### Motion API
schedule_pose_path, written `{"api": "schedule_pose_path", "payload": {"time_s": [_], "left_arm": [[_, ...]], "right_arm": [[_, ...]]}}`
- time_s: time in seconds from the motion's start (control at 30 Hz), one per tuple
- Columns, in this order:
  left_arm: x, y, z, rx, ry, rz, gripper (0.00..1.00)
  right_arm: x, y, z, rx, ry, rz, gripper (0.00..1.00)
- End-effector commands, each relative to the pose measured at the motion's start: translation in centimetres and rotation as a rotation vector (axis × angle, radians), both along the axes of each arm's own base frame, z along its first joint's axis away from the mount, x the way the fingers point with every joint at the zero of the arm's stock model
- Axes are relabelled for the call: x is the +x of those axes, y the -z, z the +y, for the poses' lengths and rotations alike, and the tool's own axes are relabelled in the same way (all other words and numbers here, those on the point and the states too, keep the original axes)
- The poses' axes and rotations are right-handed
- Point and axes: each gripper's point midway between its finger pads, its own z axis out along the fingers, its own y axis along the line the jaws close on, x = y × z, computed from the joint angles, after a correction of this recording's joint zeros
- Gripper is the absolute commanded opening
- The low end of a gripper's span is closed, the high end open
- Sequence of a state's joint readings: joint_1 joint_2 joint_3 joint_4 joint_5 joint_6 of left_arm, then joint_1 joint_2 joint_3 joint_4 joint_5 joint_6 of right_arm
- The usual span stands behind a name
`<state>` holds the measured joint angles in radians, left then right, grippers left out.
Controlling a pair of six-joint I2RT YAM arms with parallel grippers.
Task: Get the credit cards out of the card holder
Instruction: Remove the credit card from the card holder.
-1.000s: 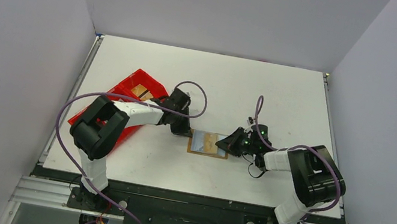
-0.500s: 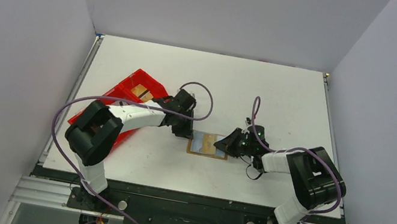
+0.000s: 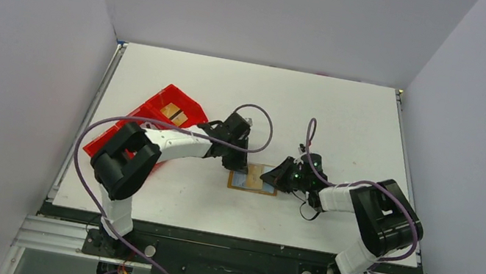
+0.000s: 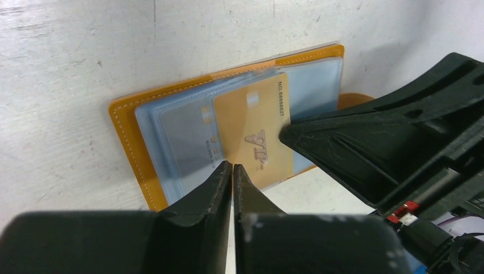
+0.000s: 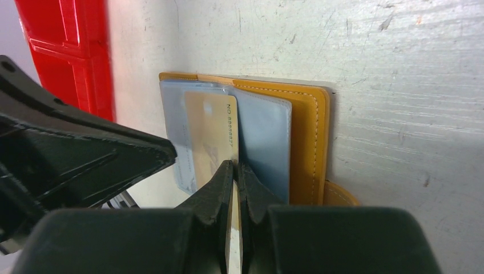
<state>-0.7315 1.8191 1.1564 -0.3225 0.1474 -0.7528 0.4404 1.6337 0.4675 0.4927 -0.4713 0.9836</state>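
The tan card holder [image 3: 247,181] lies open on the table between my grippers. In the left wrist view its orange border [image 4: 128,142] frames clear blue-grey sleeves holding a gold credit card marked VIP [image 4: 251,131] and a pale grey card [image 4: 182,137]. My left gripper [image 3: 240,160] is shut, its tips [image 4: 232,166] at the holder's near edge. My right gripper [image 3: 272,178] is shut, its tips [image 5: 234,165] resting on the gold card [image 5: 208,131] beside a blue-grey sleeve. Its black tip also shows in the left wrist view [image 4: 354,142], touching the gold card's edge.
A long red tray [image 3: 144,128] lies left of the holder under the left arm, with a tan item [image 3: 171,111] in its far end. The tray also shows in the right wrist view [image 5: 63,51]. Grey walls enclose the white table [image 3: 318,112].
My left gripper has moved right, from beside the holder's left edge to its far left corner. My right gripper has crept a little left onto the holder.
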Motion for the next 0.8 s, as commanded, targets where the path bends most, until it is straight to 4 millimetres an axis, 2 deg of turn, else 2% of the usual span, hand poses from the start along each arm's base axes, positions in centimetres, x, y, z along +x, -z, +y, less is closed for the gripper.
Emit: {"api": "schedule_pose_path", "payload": {"time_s": [0.0,0.13,0.37,0.53,0.77], "left_arm": [[0.6,0.5,-1.5,-0.062,0.018,-0.006,0.00],[0.4,2.1,-0.8,-0.016,0.001,0.020,0.00],[-0.2,5.0,2.3,0.146,-0.072,0.087,0.00],[-0.5,6.1,3.3,0.176,-0.093,0.110,0.00],[-0.5,6.8,4.1,0.207,-0.106,0.122,0.00]], "right_arm": [[-0.1,1.3,-0.4,-0.059,0.009,0.017,0.00],[-0.1,1.4,-0.6,-0.065,0.010,0.018,0.00],[0.3,1.2,-1.6,-0.073,0.029,0.012,0.00],[0.7,1.1,-2.4,-0.035,0.043,0.017,0.00],[0.9,0.7,-2.2,0.035,0.046,0.018,0.02]]}}
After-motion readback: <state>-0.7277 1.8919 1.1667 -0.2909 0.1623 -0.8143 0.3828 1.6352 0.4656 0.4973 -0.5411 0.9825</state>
